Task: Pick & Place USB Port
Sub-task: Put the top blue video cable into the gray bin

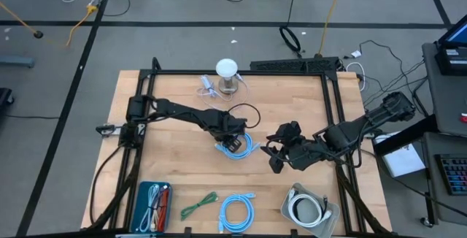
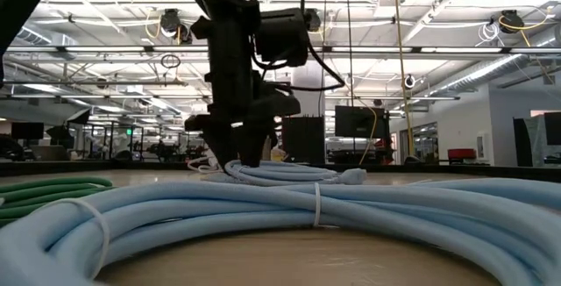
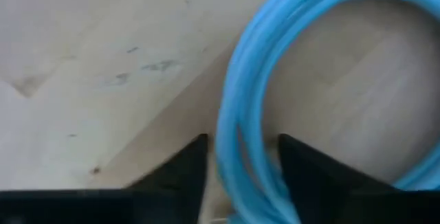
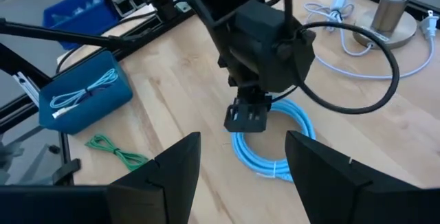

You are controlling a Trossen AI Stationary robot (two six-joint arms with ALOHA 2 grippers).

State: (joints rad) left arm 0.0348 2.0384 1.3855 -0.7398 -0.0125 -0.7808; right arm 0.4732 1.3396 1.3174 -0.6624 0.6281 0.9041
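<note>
A small coil of light blue cable [image 1: 246,148] lies flat on the wooden table near its middle. My left gripper [image 1: 232,143] points down onto the coil's left side. In the left wrist view it is open [image 3: 242,162], with one dark finger on each side of the coil's strands [image 3: 240,128]. The right wrist view shows that gripper [image 4: 246,117] standing on the coil's [image 4: 275,152] rim, and the low view shows it [image 2: 238,156] above the coil [image 2: 289,174]. My right gripper [image 1: 277,158] is open [image 4: 242,162] and hovers right of the coil, touching nothing. My left gripper comes from above, pointing down, with its fingers [image 3: 189,165] across several strands of the coil's left side [image 3: 230,148], which lies flat on the table. I cannot tell whether the fingers touch the strands.
Along the near edge are a blue bin of cables [image 1: 153,201], a green cable [image 1: 198,205], a second light blue coil [image 1: 237,212] and a grey tray with a white cable [image 1: 310,209]. A white-topped stand [image 1: 228,74] and a white cable [image 1: 208,88] sit near the far edge.
</note>
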